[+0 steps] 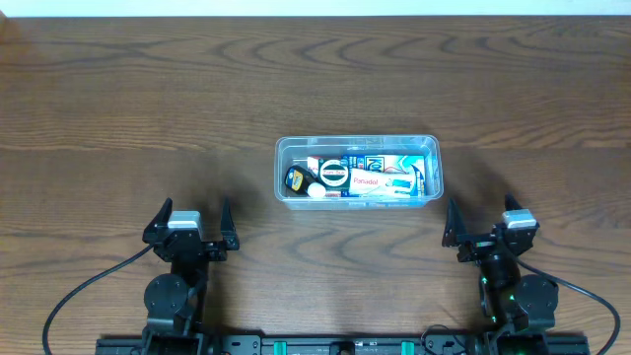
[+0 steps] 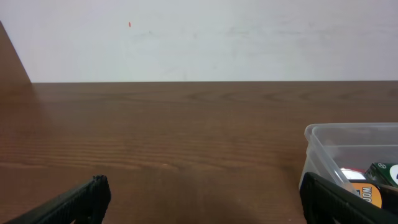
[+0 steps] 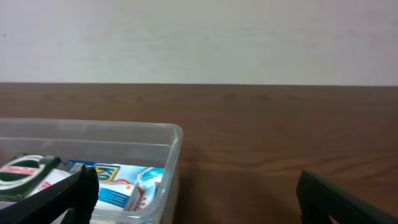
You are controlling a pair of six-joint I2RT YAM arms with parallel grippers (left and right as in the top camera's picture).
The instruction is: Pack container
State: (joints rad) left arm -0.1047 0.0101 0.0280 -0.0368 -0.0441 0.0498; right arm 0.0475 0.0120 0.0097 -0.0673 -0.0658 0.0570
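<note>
The clear plastic container [image 1: 358,144] sits at the middle of the wooden table, holding several small packets and boxes, among them a white and red Panadol box [image 1: 367,181]. It also shows at the right edge of the left wrist view [image 2: 323,146] and at the lower left of the right wrist view [image 3: 149,134]. My left gripper [image 1: 192,225] is open and empty, near the front edge, left of the container. My right gripper [image 1: 480,225] is open and empty, near the front edge, just right of the container.
The brown wooden table [image 1: 118,118] stretches round the container. A white wall [image 2: 199,37] rises behind the table's far edge. Black cables run from both grippers toward the front.
</note>
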